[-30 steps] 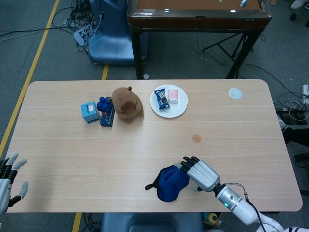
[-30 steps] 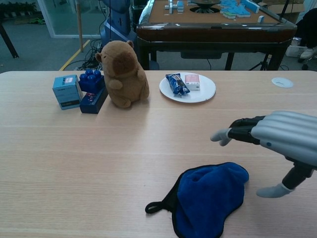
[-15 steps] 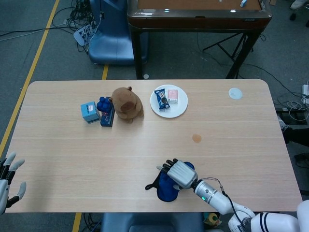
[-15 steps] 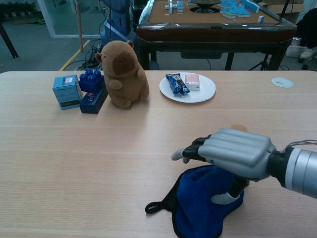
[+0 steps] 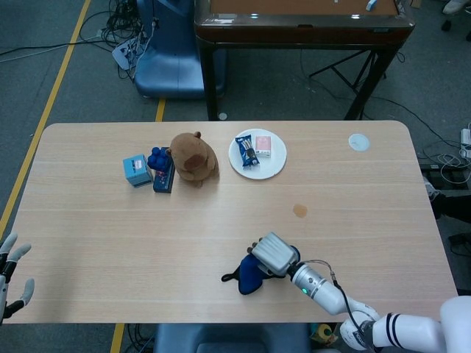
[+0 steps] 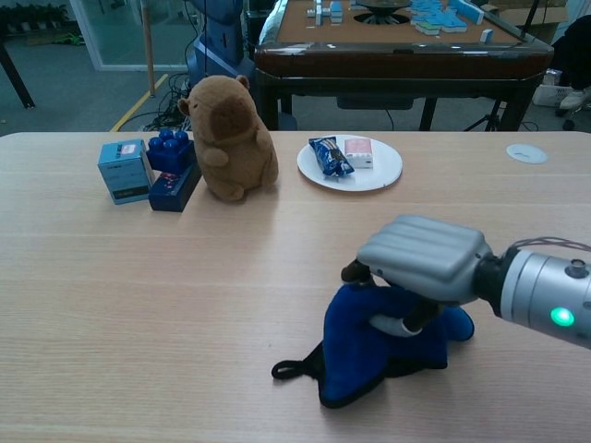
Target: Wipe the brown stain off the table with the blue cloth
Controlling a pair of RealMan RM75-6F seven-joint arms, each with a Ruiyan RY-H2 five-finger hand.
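The blue cloth lies bunched up near the table's front edge, with a black trim loop trailing to its left; the head view shows the blue cloth partly under my hand. My right hand sits on top of it, fingers curled down into the fabric and gripping it; in the head view the right hand covers the cloth's right side. The brown stain is a small round spot on the wood, beyond the hand; the chest view hides it behind the hand. My left hand hovers past the table's left front corner, fingers spread, holding nothing.
A brown plush animal, a light blue box and dark blue blocks stand at the back left. A white plate with two snack packets sits behind the stain. A small white disc lies at the far right.
My right hand came in from the right onto the cloth and closed its fingers. The cloth went from lying flat to bunched up under the hand. The left hand stayed almost still.
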